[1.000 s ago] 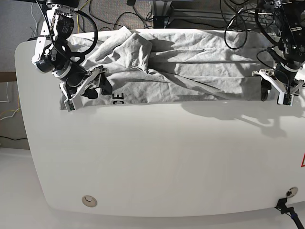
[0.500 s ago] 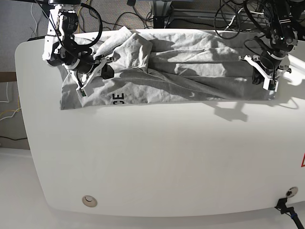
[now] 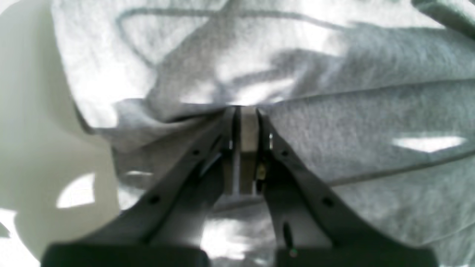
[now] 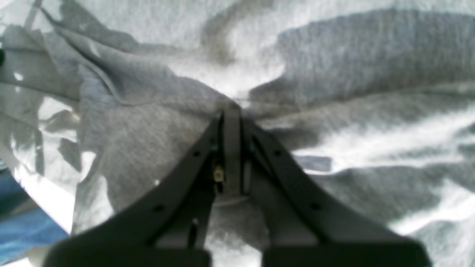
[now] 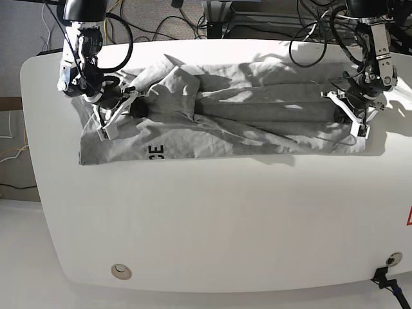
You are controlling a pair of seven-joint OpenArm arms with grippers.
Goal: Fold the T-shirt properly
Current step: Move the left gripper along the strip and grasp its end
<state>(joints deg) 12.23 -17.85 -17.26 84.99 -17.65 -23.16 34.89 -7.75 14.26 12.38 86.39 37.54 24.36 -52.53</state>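
Observation:
The heather-grey T-shirt [image 5: 257, 122] lies wrinkled across the far half of the white table [image 5: 212, 219], with black letters [image 5: 156, 151] showing near its front left edge. My right gripper [image 5: 122, 111] is at the shirt's left end. In the right wrist view it [image 4: 231, 108] is shut on a bunched fold of the T-shirt [image 4: 141, 122]. My left gripper [image 5: 351, 119] is at the shirt's right end. In the left wrist view it [image 3: 245, 111] is shut on a pinched fold of the T-shirt [image 3: 352, 122].
Cables and equipment [image 5: 219, 19] lie behind the table's far edge. A round grommet [image 5: 120, 271] sits in the table at the front left. A black fitting [image 5: 386, 278] is at the front right corner. A red mark [image 5: 409, 215] shows at the right edge.
Both grippers moved from the shirt's front edge, where they were open, back onto the shirt and shut on folds. The whole shirt has come forward.

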